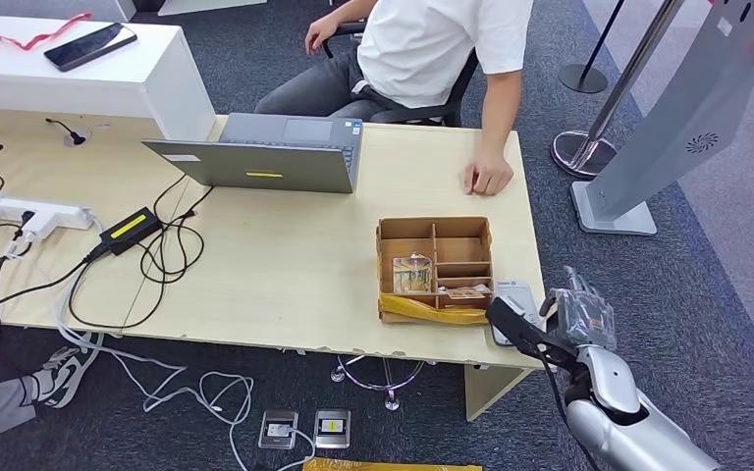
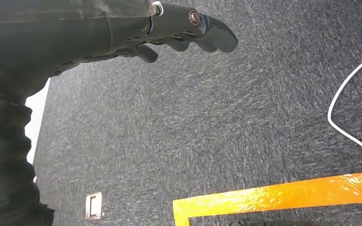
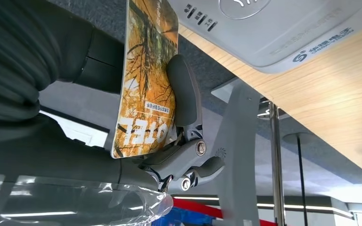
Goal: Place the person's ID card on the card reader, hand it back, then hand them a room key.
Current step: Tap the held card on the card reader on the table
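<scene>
right hand [image 3: 169, 141] pinches an orange hotel key card [image 3: 143, 80] just beside the card reader [image 1: 515, 299] at the counter's [image 1: 285, 285] near right corner. left hand [image 2: 188, 33] hangs open-fingered, holding nothing. advice: keep the pinch firm, extend toward the person's hand [image 1: 488, 178].

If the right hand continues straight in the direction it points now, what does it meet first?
Probably the grey card reader at the table edge. The right hand, holding an orange card, points toward it, though depth is unclear.
</scene>
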`<state>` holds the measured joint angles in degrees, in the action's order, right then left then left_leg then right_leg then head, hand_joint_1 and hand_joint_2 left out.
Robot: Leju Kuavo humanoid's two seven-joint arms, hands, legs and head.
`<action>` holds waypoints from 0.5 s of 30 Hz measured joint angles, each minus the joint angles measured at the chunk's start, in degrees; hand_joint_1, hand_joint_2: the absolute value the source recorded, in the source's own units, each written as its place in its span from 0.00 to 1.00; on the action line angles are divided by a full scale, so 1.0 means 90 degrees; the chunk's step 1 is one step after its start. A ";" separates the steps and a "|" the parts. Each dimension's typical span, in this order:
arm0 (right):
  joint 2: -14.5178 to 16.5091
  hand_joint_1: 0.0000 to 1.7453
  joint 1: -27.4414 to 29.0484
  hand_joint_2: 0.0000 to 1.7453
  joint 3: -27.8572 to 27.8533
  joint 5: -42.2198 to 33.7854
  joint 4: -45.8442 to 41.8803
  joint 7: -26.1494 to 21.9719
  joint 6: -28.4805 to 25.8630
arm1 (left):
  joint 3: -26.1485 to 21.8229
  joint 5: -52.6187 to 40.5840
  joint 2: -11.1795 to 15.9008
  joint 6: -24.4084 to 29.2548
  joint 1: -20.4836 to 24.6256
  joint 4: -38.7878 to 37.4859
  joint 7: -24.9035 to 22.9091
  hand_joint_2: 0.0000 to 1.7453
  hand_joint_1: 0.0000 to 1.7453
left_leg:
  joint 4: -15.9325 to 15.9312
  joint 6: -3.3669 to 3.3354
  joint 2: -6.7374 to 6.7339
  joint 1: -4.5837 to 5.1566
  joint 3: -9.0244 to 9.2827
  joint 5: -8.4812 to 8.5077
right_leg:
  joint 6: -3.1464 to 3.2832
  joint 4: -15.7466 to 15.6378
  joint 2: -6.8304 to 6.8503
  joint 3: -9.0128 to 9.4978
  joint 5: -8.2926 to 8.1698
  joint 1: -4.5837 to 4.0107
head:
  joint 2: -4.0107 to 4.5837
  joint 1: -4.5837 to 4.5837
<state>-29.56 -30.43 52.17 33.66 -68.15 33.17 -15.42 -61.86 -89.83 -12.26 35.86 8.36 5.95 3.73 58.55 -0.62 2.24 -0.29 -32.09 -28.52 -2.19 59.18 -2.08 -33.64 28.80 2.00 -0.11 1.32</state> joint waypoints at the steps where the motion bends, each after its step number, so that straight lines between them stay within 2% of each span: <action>1: -0.0001 0.94 0.0018 1.00 -0.0019 0.0000 0.0000 0.0005 -0.0011 | 0.0000 -0.0001 0.0001 -0.0002 0.0000 0.0000 0.0001 1.00 0.00 | 0.0000 0.0000 0.0000 0.0000 0.0001 0.0000 | 0.0000 0.0000 0.0000 0.0001 0.0000 0.0000 | 0.0000 0.0000; 15: 0.0028 0.94 0.0068 1.00 -0.0079 -0.0004 0.0002 -0.0067 -0.0023 | 0.0000 0.0001 0.0014 -0.0012 0.0000 0.0000 0.0001 1.00 0.00 | 0.0000 0.0000 -0.0002 0.0000 0.0007 0.0000 | 0.0000 0.0000 0.0000 0.0009 -0.0001 0.0000 | -0.0001 -0.0001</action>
<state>-29.31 -29.82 51.46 33.62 -68.13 32.57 -15.63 -61.86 -89.82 -12.13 35.75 8.36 5.95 3.74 58.55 -0.62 2.22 -0.29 -32.02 -28.52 -2.19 59.18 -2.08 -33.56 28.79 2.00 -0.12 1.31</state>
